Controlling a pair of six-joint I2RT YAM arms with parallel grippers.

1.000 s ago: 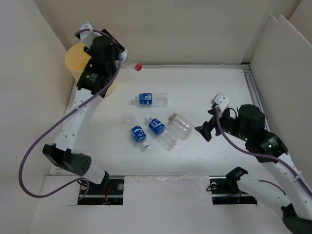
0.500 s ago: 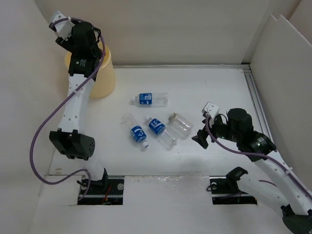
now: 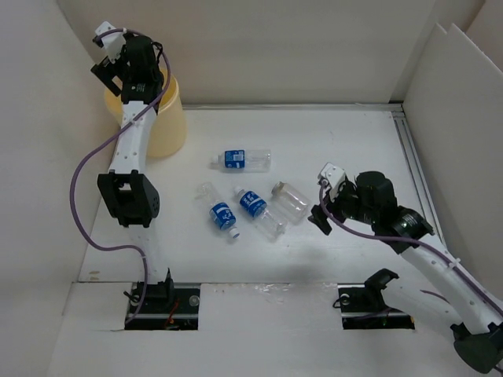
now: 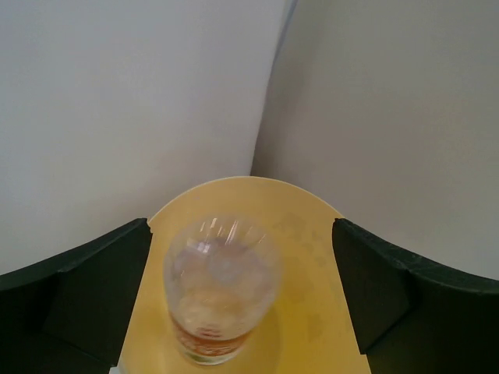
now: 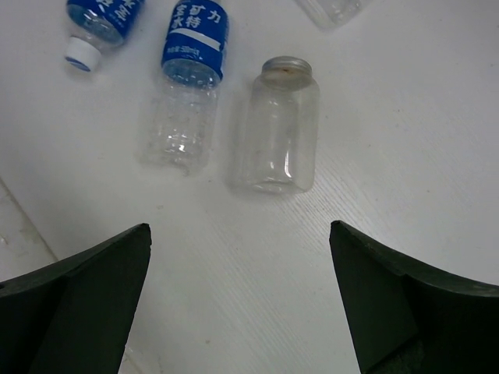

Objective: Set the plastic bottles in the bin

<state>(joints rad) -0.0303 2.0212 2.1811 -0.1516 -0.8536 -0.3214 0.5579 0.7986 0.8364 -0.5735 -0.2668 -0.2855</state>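
The pale yellow bin (image 3: 161,122) stands in the far left corner. My left gripper (image 3: 126,78) hangs over it, open. In the left wrist view a clear bottle with a red label (image 4: 222,292) is loose inside the bin (image 4: 312,257), base toward the camera, between the wide fingers of the left gripper (image 4: 240,234) and touching neither. Three blue-labelled bottles (image 3: 244,159) (image 3: 218,210) (image 3: 258,209) and an unlabelled bottle (image 3: 291,202) lie mid-table. My right gripper (image 3: 321,216) is open just right of the unlabelled bottle (image 5: 277,144), which lies ahead of the right gripper (image 5: 238,230).
White walls close in the table at the back and on both sides, and the bin sits against the left wall. A metal rail (image 3: 410,149) runs along the table's right edge. Three blue-labelled bottles (image 5: 191,78) (image 5: 101,23) lie left of the unlabelled one.
The left arm swung the red-capped bottle from the right of the bin to over it, then opened and let it go. The right gripper crept left toward the unlabelled bottle.
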